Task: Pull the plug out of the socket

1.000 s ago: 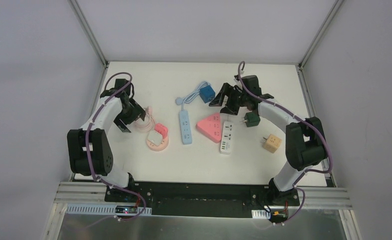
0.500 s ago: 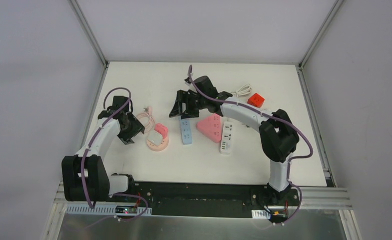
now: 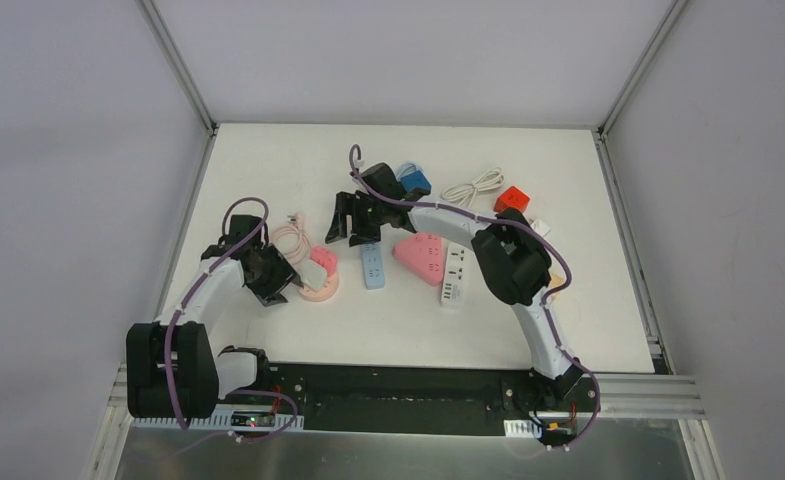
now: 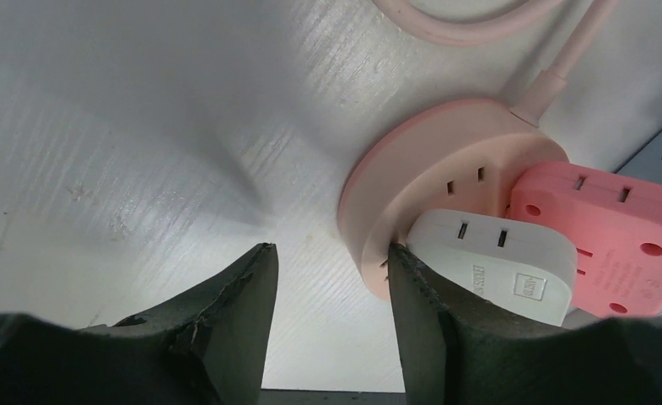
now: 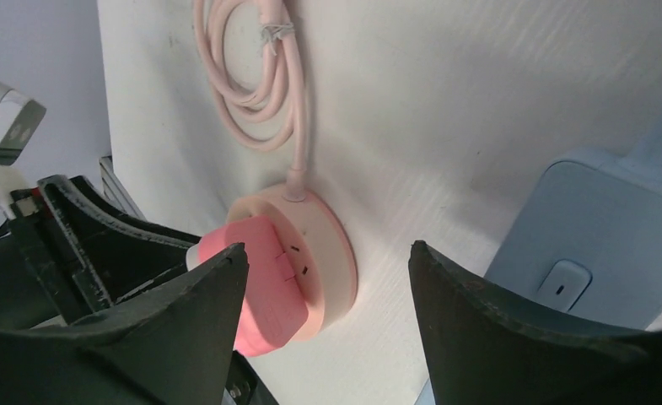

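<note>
your round pale-pink plastic socket [image 4: 445,169] lies on the white tabletop [image 4: 142,126], with a white rounded plastic plug [image 4: 489,263] and a coral-pink plastic plug [image 4: 601,245] seated in its top. your left fingers [image 4: 433,329] stand apart, grasping nothing, one tip just beside the socket's rim. your right fingers [image 5: 184,329] are spread and empty nearby. the plugs look light, rigid and smooth. pinch one by its flat sides and brace the base, which will likely lift too.
</note>
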Motion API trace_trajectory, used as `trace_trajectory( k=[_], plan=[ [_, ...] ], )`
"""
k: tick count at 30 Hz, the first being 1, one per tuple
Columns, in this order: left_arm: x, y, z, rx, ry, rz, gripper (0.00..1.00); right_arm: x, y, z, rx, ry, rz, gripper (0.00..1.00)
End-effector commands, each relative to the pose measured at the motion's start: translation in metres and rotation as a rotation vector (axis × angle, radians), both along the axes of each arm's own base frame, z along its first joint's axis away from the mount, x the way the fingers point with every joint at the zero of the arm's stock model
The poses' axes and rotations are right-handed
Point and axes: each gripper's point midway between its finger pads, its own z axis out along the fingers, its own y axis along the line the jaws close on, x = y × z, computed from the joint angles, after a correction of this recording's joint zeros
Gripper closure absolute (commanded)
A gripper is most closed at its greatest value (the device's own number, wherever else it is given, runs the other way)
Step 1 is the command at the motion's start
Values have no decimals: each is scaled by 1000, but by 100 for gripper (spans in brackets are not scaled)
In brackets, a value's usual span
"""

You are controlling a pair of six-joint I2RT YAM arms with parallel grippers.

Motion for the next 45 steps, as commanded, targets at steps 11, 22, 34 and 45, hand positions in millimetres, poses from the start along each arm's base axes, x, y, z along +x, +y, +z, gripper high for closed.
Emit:
trace_trajectory(
  k=[11, 22, 34, 45],
  plan=[
    [-5, -11, -9, -45, 28, -61, 63, -39, 36, 47, 215, -21, 125, 27],
    [-8, -10, -9, -40, 28, -49, 64, -51, 41, 34, 112, -104, 117, 54],
    [-1, -25, -5, -128, -9, -78, 61, -79, 33, 28, -48, -291, 50, 88],
    [-8, -22, -12, -111, 39, -71, 65, -78, 34, 40, -130, -353, -11, 97]
  ],
)
